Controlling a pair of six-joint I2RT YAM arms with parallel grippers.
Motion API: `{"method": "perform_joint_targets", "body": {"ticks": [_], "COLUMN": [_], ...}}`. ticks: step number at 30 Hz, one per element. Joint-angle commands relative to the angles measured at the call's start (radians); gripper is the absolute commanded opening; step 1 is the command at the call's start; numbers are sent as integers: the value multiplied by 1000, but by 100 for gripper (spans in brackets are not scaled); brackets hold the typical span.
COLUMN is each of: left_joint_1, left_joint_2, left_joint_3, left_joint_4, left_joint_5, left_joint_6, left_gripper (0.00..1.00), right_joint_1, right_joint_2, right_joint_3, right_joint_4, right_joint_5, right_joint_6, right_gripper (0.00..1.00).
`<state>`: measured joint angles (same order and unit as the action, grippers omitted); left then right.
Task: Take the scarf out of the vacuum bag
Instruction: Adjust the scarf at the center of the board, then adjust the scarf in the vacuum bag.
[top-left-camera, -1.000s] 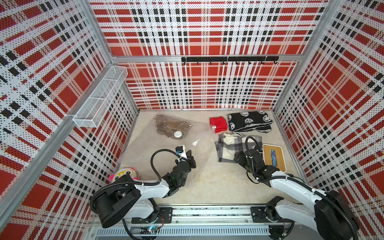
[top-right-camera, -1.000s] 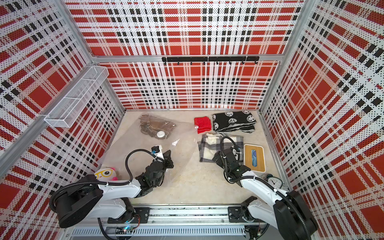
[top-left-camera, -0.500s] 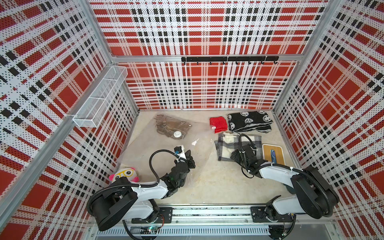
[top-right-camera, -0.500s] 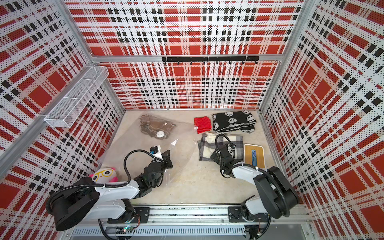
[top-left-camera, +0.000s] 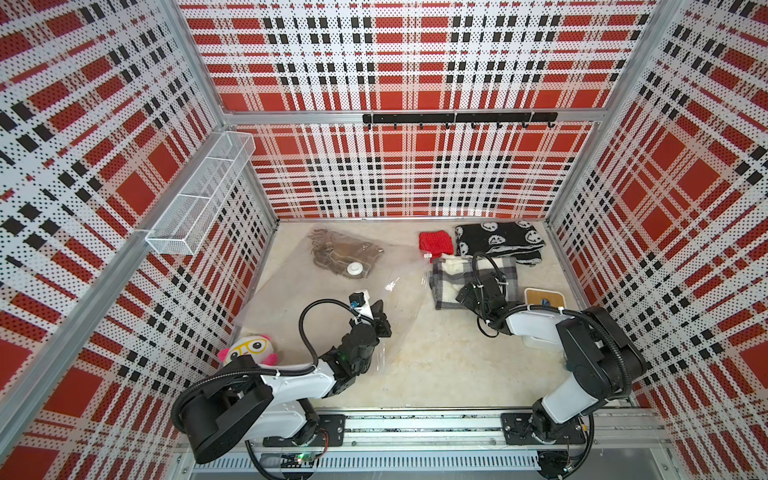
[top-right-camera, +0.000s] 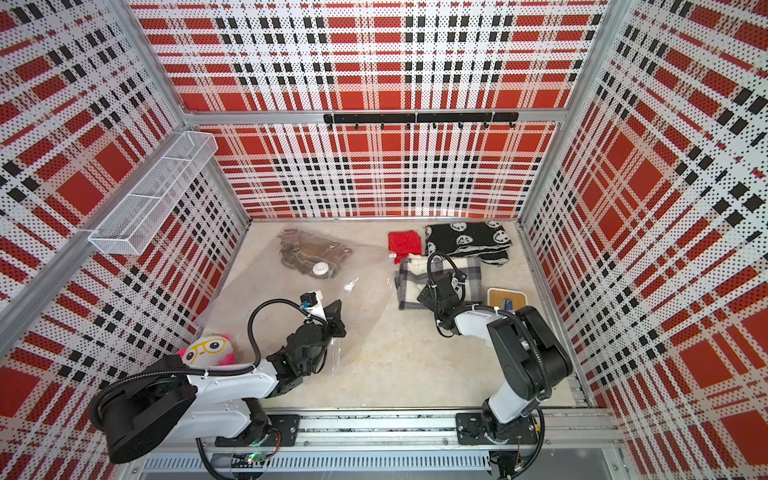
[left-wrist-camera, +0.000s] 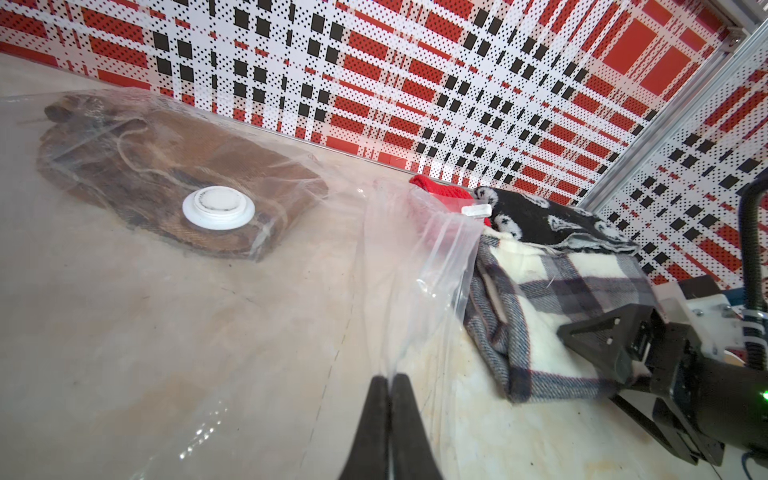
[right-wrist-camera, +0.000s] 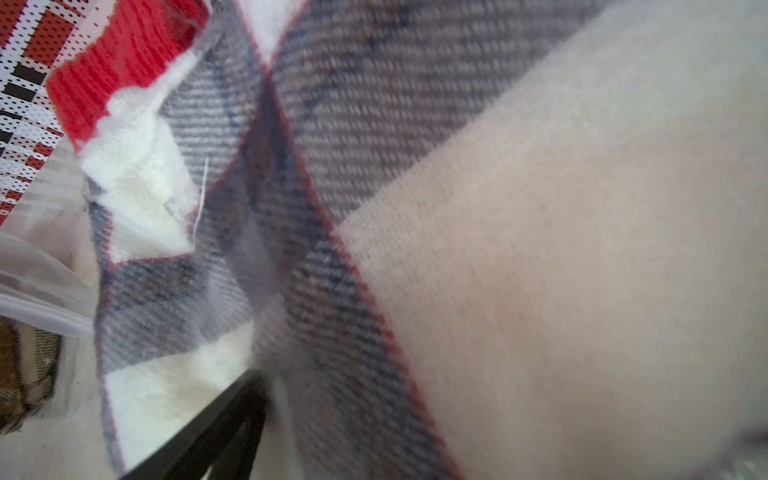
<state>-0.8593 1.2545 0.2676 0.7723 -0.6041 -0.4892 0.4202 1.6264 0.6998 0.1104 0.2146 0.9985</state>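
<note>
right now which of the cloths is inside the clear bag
The brown scarf under the white valve; the red knit, black scarf and plaid scarf lie outside the bag.

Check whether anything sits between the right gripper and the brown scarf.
Yes: the clear vacuum bag wraps the brown scarf, and the open right gripper sits outside it, at the plaid scarf.

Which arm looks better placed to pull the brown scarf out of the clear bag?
Probably right: the right fingers are open near the zip edge, while the left fingers are shut on the vacuum bag.
</note>
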Motion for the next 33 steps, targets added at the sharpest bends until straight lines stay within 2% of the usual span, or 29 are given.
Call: {"method": "perform_joint_targets", "body": {"ticks": [1, 7, 11, 14, 19, 24, 28, 33], "left_joint_1": [-2, 8, 8, 8, 8, 10, 12, 13], "left_joint_2": [-30, -45, -51, -42, -35, -18, -5, 7], "left_joint_3": [-14, -17, -15, -7, 5, 28, 49, 78], "left_joint_4": [7, 9, 9, 10, 9, 3, -5, -28], "left_joint_5": [26, 44, 53, 62, 53, 94, 116, 127], "left_joint_6": [6, 12, 12, 13, 15, 13, 15, 27], "left_gripper": [0, 0, 0, 0, 0, 0, 0, 0], "right_joint_1": [-5, -4, 1, 9, 15, 44, 90, 147], "right_joint_2": [18, -160, -287, -371, -445, -433, -349, -209], "right_joint_3": [-20, -115, -195, -292, -319, -294, -240, -156], "right_joint_4": [-18, 10, 45, 197, 259, 323, 419, 553], "right_joint_5": [-31, -22, -20, -113, -223, -219, -227, -180], "right_joint_6": [-8, -173, -197, -228, -255, -287, -303, -414], "right_gripper": [98, 100, 100, 100, 100, 100, 100, 100]}}
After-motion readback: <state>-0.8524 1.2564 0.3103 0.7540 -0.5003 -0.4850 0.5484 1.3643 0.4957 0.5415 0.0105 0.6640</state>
